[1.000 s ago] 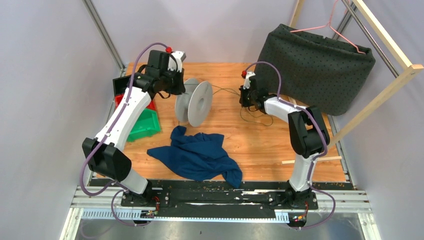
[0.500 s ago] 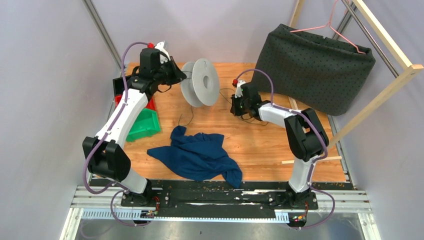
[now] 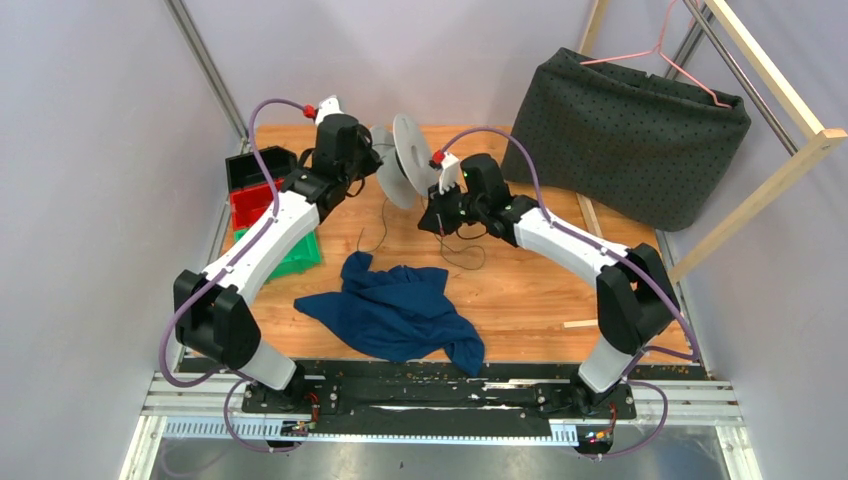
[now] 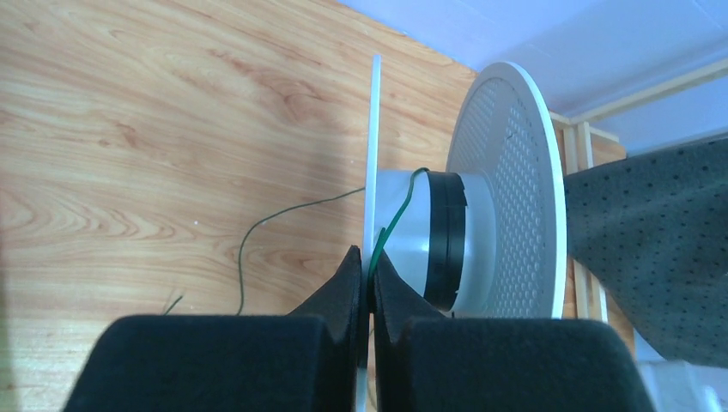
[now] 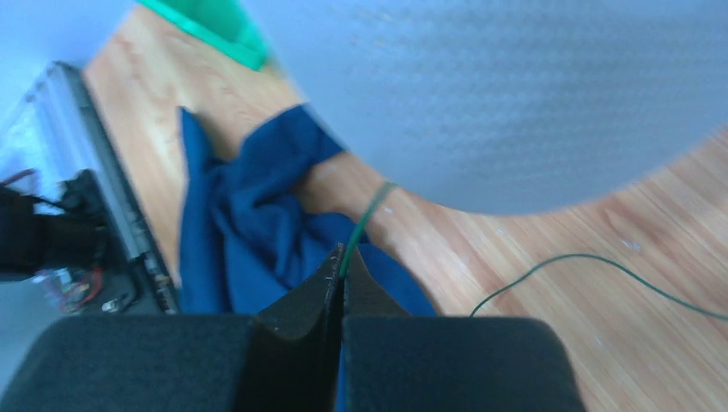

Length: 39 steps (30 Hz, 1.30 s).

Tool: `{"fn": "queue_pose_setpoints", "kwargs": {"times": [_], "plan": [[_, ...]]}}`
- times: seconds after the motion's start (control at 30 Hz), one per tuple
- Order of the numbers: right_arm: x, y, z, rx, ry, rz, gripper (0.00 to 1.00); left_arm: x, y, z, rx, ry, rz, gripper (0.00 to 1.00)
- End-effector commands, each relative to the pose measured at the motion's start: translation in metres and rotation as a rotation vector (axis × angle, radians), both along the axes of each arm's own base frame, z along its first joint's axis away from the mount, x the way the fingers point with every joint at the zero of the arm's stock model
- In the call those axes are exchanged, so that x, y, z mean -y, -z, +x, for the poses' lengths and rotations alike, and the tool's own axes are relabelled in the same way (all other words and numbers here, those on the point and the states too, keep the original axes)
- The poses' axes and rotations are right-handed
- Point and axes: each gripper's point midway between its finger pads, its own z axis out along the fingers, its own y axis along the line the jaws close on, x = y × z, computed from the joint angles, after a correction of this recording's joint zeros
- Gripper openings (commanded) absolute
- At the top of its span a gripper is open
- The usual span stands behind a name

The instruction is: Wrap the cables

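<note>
The right gripper (image 5: 342, 257), pinched shut on the green wire (image 5: 369, 215), has swung in beside the white spool (image 4: 506, 189), whose flange the left gripper (image 4: 369, 270) clamps; slack trails off the hub onto the table (image 3: 520, 290), so winding can continue

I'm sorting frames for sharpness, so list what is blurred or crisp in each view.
Right wrist: the spool is a pale out-of-focus mass across the top, the blue cloth soft too. Left wrist: crisp holes on the spool and wood grain on the table. Top external: even light, no glare.
</note>
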Motion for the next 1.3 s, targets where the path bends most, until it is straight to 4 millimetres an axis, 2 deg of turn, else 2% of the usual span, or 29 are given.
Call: {"fn": "queue_pose_setpoints", "kwargs": {"times": [0.0,0.27,0.47,0.73,0.93,1.1,1.27], "plan": [[-0.025,-0.058,-0.035,-0.016,-0.193,0.149,0.01,-0.022,-0.052,0.008,0.173,-0.141,-0.005,0.00],[-0.042,-0.127,-0.046,0.019,-0.299,0.342,0.01,-0.015,-0.033,-0.007,0.170,-0.077,0.096,0.00],[-0.048,-0.162,-0.049,0.035,-0.348,0.466,0.02,-0.005,-0.026,-0.011,0.185,0.000,0.117,0.00],[-0.034,-0.201,-0.019,0.077,-0.273,0.629,0.04,0.007,-0.026,-0.016,0.213,0.119,0.173,0.00],[-0.024,-0.234,0.002,0.095,-0.249,0.742,0.03,0.010,-0.015,-0.021,0.200,0.202,0.258,0.00],[-0.019,-0.239,0.024,0.119,-0.224,0.744,0.03,0.028,-0.004,-0.031,0.183,0.367,0.308,0.00],[-0.005,-0.242,0.045,0.130,-0.184,0.739,0.02,0.030,0.006,-0.041,0.151,0.459,0.367,0.00]]}}
